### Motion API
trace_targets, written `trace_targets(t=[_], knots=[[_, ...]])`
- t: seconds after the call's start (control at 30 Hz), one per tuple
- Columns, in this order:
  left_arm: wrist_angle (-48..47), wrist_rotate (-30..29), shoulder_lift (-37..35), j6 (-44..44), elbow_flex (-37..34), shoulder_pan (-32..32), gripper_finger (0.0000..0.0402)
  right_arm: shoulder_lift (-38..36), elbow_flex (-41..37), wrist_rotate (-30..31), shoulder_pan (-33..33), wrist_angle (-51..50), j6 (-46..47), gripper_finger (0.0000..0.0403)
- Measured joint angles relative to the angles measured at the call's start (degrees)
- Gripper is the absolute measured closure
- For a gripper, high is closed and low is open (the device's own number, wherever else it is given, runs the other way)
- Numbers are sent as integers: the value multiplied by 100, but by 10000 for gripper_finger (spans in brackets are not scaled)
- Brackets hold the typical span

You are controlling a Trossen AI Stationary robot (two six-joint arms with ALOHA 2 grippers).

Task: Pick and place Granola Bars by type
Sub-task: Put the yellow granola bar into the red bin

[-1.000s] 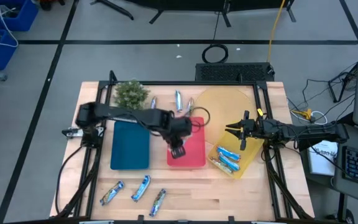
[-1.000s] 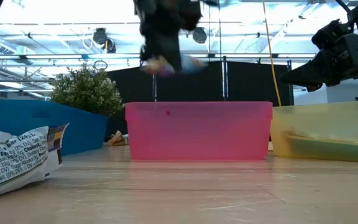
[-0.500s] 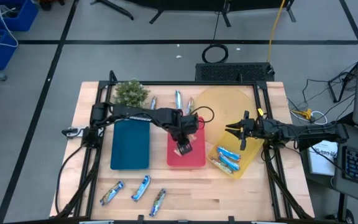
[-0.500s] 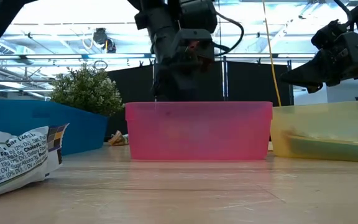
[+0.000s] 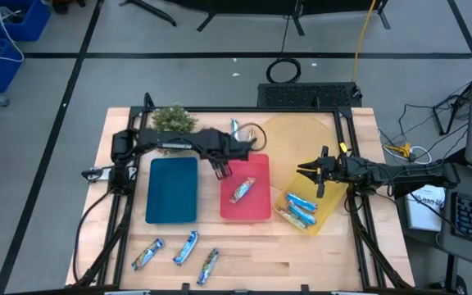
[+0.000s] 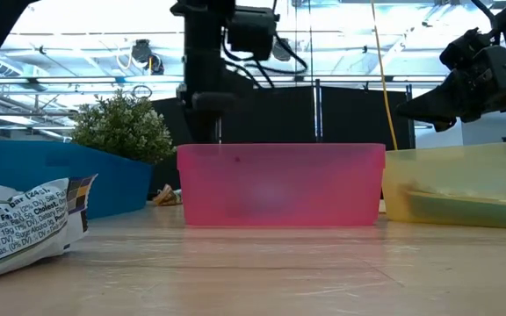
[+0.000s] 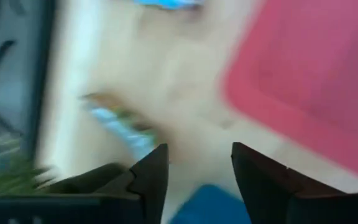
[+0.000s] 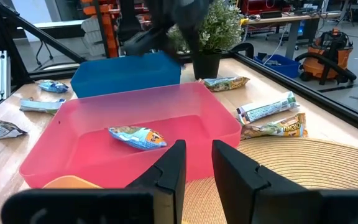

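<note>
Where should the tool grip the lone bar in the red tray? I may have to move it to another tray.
Grip the granola bar across its narrow middle, coming straight down from above. It lies flat and diagonal on the floor of the red tray, apart from the walls, so the fingers should turn to straddle its long axis. The left tool hangs open just beyond it.

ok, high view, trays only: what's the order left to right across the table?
blue tray → red tray with one bar in it → yellow tray holding several bars
</note>
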Motion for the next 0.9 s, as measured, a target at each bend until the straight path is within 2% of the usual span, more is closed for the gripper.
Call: trace_targets(t=[0.13, 0.23, 0.3, 0.37, 0.57, 0.9], knots=[[-229, -291, -185, 45, 4, 374, 263, 2, 0, 0, 0, -12, -1, 330], [-297, -100, -144, 197, -143, 810, 314, 6, 0, -1, 0, -21, 9, 330], [-93, 90, -155, 352, -391, 1089, 364, 11, 0, -3, 0, -43, 15, 330], [44, 150, -148, 352, -606, 1339, 390, 26, 0, -20, 0, -55, 17, 330], [424, 704, -153, 542, -1027, 1907, 397, 57, 0, -150, 0, -71, 17, 330], [1010, 1033, -153, 561, -1575, 2011, 399, 55, 0, -146, 0, -68, 16, 330]])
